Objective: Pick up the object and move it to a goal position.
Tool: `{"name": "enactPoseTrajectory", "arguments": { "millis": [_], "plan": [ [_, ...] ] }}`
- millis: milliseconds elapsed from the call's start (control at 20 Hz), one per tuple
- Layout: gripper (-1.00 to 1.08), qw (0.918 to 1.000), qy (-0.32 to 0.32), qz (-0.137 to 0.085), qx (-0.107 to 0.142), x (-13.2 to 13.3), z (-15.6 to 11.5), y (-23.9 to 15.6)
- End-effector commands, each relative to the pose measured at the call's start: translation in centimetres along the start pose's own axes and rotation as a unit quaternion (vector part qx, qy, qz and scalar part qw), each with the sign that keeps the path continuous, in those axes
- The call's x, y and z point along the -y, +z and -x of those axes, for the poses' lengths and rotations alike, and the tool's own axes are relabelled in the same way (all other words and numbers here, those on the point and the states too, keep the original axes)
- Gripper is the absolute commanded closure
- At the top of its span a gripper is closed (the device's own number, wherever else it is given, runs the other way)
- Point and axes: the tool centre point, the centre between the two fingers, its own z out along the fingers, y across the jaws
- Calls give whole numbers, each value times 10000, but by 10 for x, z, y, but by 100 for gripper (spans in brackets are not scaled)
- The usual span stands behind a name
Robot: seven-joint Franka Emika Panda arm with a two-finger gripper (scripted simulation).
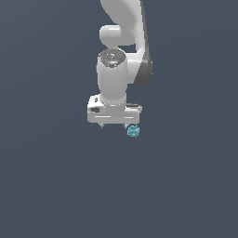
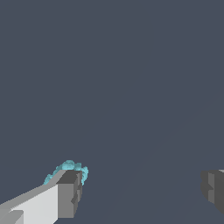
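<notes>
The object (image 1: 133,131) is a tiny teal-cyan bumpy lump on the dark floor, just beyond the fingertip on the exterior view's right. My white gripper (image 1: 113,125) hangs from the arm with its fingers pointing down and wide apart, holding nothing. In the wrist view the object (image 2: 70,168) peeks out from behind one grey fingertip (image 2: 69,192), outside the gap between the fingers. The other fingertip (image 2: 214,190) is far across the picture. The gripper (image 2: 140,192) is open and the gap between its fingers is bare floor.
The white arm's wrist and links (image 1: 114,74) rise above the gripper. A plain dark grey-blue floor (image 1: 56,186) lies all around.
</notes>
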Motion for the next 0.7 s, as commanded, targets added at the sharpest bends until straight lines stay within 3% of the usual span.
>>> {"name": "enactPoseTrajectory", "arguments": {
  "millis": [0,650],
  "plan": [
    [-92,10000,0,0,0,0,0,0],
    [-92,9998,-156,-14,86,5,2,5]
  ]
}}
